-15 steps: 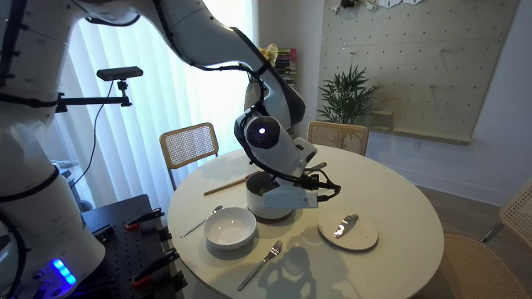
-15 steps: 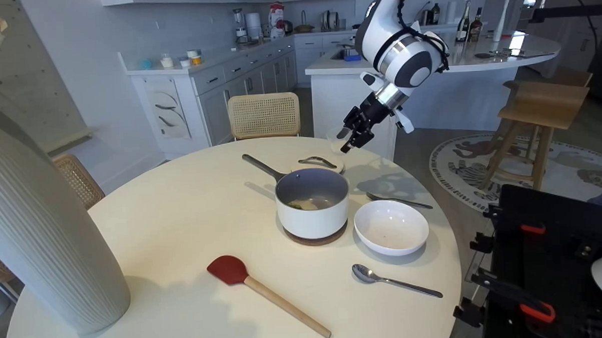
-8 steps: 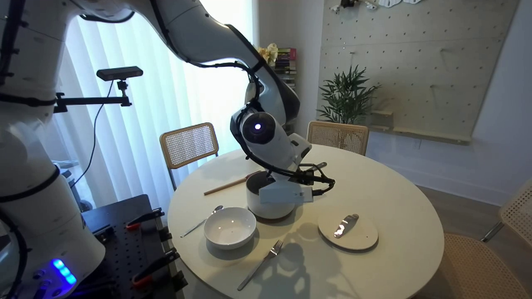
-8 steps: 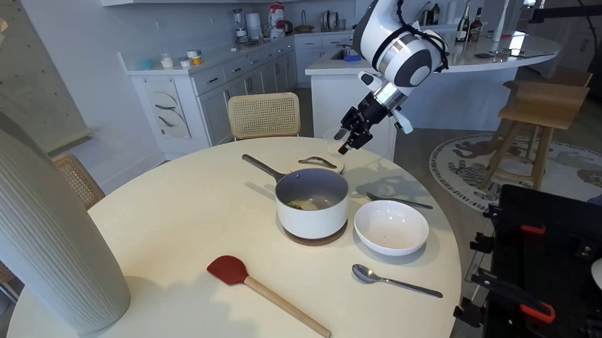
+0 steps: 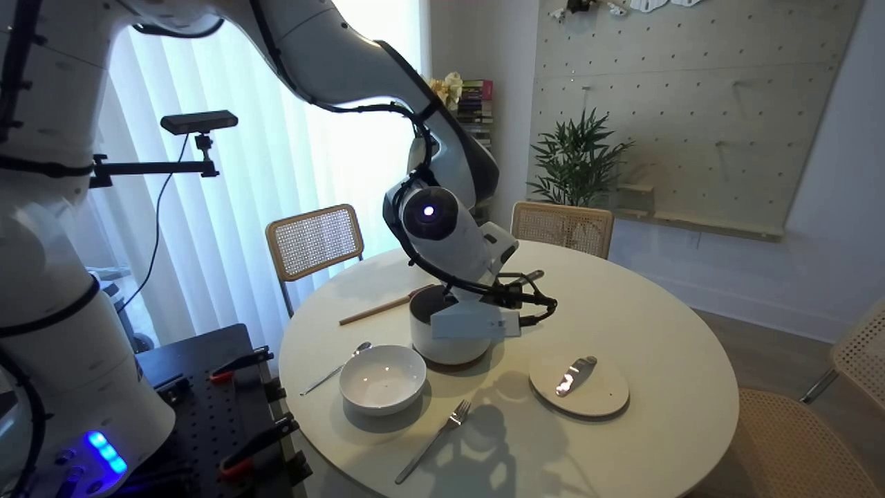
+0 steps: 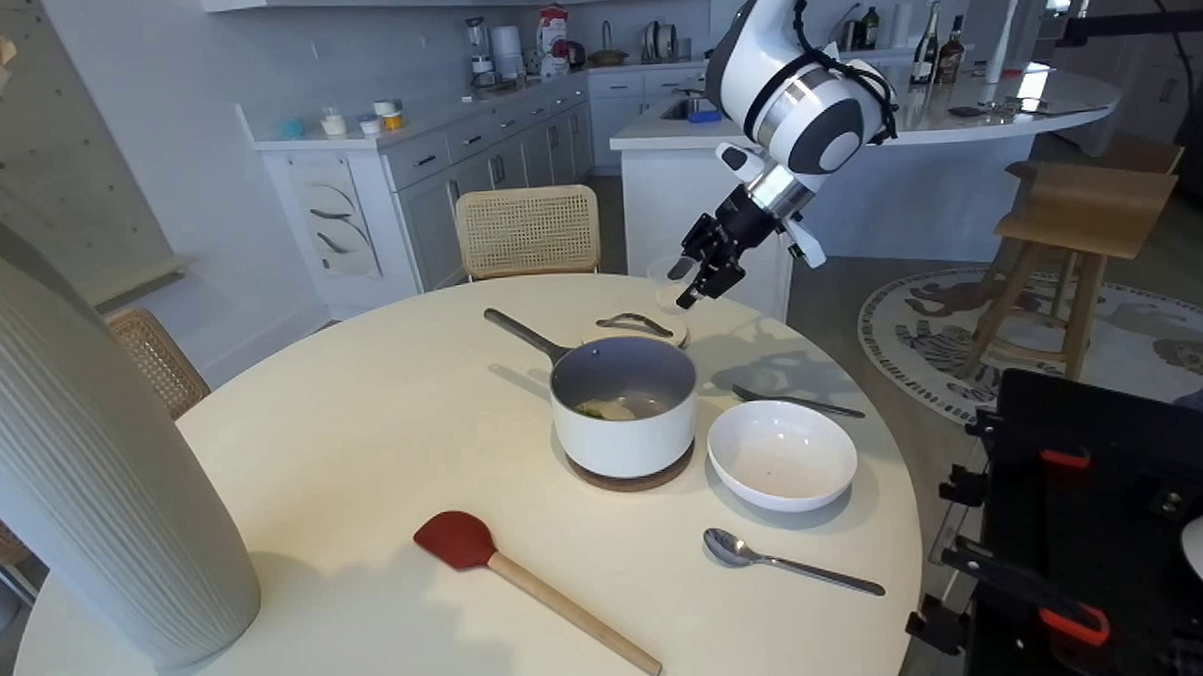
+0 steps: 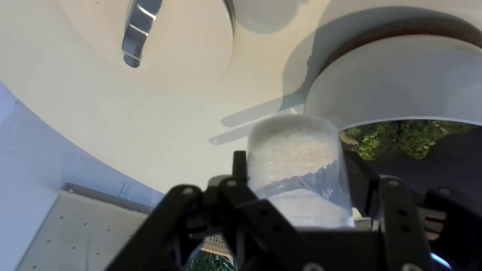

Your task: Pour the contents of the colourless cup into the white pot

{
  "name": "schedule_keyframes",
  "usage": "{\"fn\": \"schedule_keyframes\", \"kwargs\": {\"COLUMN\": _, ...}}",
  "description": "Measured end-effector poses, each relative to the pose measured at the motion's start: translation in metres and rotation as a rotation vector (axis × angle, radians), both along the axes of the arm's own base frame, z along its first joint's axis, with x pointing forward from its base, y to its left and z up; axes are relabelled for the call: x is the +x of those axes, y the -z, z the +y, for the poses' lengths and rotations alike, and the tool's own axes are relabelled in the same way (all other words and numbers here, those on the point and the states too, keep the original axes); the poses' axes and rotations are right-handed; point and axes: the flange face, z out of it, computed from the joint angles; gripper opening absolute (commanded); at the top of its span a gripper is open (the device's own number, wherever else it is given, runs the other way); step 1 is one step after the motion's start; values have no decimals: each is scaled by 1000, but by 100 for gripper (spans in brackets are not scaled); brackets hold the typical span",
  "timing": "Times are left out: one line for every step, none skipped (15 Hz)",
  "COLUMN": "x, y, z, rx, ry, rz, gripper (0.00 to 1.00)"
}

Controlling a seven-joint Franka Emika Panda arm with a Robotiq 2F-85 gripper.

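The colourless cup [image 7: 297,150] is in the wrist view, with pale pinkish grains inside whose surface slants. My gripper [image 7: 297,171] is shut on it, one finger on each side. The cup [image 6: 664,288] is faint in an exterior view, held above the table beyond the pot. The white pot [image 6: 625,437] stands on a brown round mat, with green and pale pieces in its dark inside. The pot's wall also shows in the wrist view [image 7: 399,82], right of the cup. In an exterior view my wrist partly covers the pot [image 5: 432,342] and hides fingers and cup.
A wide white bowl [image 6: 783,472] stands beside the pot, with a fork [image 6: 804,402] and a spoon [image 6: 790,564] near it. A pale round lid [image 5: 608,391] with a metal handle lies on the table. A red spatula [image 6: 458,539] and a tall vase [image 6: 95,446] are also there.
My gripper with the cup has shifted slightly, left in both exterior views, in the first half second. Since then nothing has visibly moved.
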Motion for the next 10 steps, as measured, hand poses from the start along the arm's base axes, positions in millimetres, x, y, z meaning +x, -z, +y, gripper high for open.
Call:
{"fn": "schedule_keyframes", "kwargs": {"x": 0, "y": 0, "z": 0, "rx": 0, "ry": -1, "rz": 0, "gripper": 39}}
{"fn": "schedule_keyframes", "kwargs": {"x": 2, "y": -1, "z": 1, "rx": -2, "ry": -7, "rz": -2, "gripper": 39}}
{"fn": "schedule_keyframes", "kwargs": {"x": 5, "y": -3, "z": 3, "rx": -6, "ry": -18, "rz": -6, "gripper": 39}}
{"fn": "schedule_keyframes", "kwargs": {"x": 10, "y": -5, "z": 7, "rx": -12, "ry": -36, "rz": -11, "gripper": 39}}
{"fn": "schedule_keyframes", "kwargs": {"x": 16, "y": -8, "z": 13, "rx": -19, "ry": -60, "rz": -16, "gripper": 39}}
{"fn": "schedule_keyframes", "kwargs": {"x": 22, "y": -11, "z": 19, "rx": -27, "ry": -88, "rz": -22, "gripper": 39}}
{"fn": "schedule_keyframes", "kwargs": {"x": 29, "y": -14, "z": 27, "rx": -36, "ry": -118, "rz": -27, "gripper": 39}}
{"fn": "schedule_keyframes", "kwargs": {"x": 34, "y": -17, "z": 35, "rx": -46, "ry": -146, "rz": -31, "gripper": 39}}
{"fn": "schedule_keyframes", "kwargs": {"x": 40, "y": -20, "z": 41, "rx": -60, "ry": -173, "rz": -33, "gripper": 39}}
{"fn": "schedule_keyframes", "kwargs": {"x": 43, "y": -22, "z": 47, "rx": -77, "ry": -194, "rz": -34, "gripper": 39}}
